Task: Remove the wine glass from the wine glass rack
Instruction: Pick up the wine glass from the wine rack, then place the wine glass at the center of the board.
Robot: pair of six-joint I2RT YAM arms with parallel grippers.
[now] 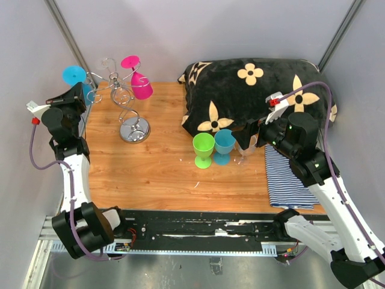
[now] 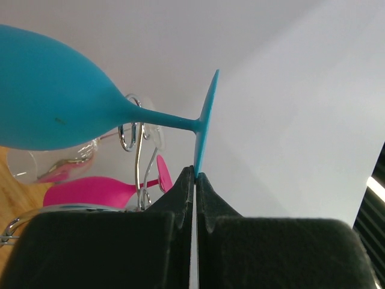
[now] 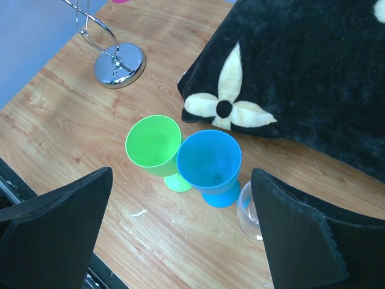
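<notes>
From up here I see the wine glass rack (image 1: 133, 127) standing at the far left of the wooden table (image 1: 156, 174), with its shiny round foot flat on the wood. The teal wine glass (image 2: 54, 102) hangs on the rack's left side, and its thin stem runs through one of the curled wire hooks, so it is not off yet. My left gripper (image 2: 195, 174) is up beside it with its two black fingers pressed together. The low edge of the glass's flat foot touches right where the tips meet (I cannot tell if a tiny bit of that edge is pinched in there or only resting on them). A pink glass (image 1: 142, 88) and a see-through glass (image 1: 108, 64) hang on the other hooks. My right gripper (image 3: 181, 173) is spread wide and holds nothing. It hangs over a green cup (image 3: 153, 141) and a blue cup (image 3: 209, 159), which stand side by side and touch. A small clear glass (image 3: 246, 211) sits just beside the blue cup. A black pillow (image 3: 313, 66) with pale flowers lies behind the cups, and a striped cloth (image 1: 287, 177) lies at the right edge of the table.
</notes>
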